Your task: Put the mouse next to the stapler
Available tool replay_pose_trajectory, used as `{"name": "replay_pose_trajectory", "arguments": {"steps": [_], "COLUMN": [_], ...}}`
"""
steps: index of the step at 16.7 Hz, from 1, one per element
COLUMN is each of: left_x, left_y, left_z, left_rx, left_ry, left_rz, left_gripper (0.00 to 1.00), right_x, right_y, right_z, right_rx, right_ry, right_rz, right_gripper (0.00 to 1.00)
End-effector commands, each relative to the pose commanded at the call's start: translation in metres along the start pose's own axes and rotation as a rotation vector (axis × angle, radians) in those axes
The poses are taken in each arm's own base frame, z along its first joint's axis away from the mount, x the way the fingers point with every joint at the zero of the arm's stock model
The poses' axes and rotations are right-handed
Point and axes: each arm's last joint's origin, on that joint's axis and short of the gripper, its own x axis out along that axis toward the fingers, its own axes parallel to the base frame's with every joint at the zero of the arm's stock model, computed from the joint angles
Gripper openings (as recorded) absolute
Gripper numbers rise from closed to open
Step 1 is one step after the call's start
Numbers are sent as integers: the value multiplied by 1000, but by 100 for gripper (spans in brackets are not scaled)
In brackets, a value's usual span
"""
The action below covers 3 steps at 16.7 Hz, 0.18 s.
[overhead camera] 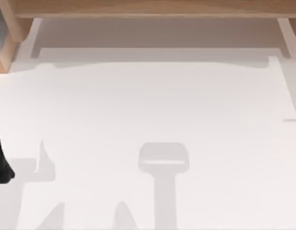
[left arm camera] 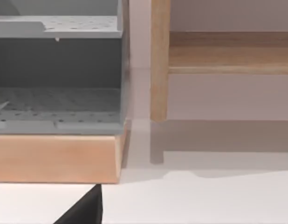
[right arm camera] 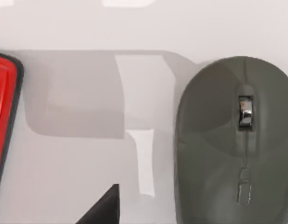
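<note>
Right wrist view shows the grey mouse (right arm camera: 235, 144) lying flat on the white table (right arm camera: 88, 186), the red stapler (right arm camera: 3, 116) well apart at its nine o'clock; whether either gripper is released or clenched, I cannot tell.

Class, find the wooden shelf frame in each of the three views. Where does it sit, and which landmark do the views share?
Top view: the wooden shelf frame runs along the top edge and into the upper left corner.
Left wrist view: its upright post stands beside a grey tray.
Right wrist view: here the mouse and red stapler lie on the white table.
Shared landmark: the white table.
</note>
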Motion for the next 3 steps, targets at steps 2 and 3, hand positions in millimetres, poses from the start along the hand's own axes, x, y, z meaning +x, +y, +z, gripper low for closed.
{"name": "replay_pose_trajectory", "arguments": {"steps": [2, 3], "left_x": [0, 0], "left_y": [0, 0], "left_z": [0, 0], "left_rx": [0, 0], "left_ry": [0, 0], "left_rz": [0, 0], "left_gripper": [100, 100], "right_x": [0, 0], "right_y": [0, 0], "right_z": [0, 0], "right_rx": [0, 0], "right_ry": [0, 0], "right_rz": [0, 0], "right_gripper": [100, 100]}}
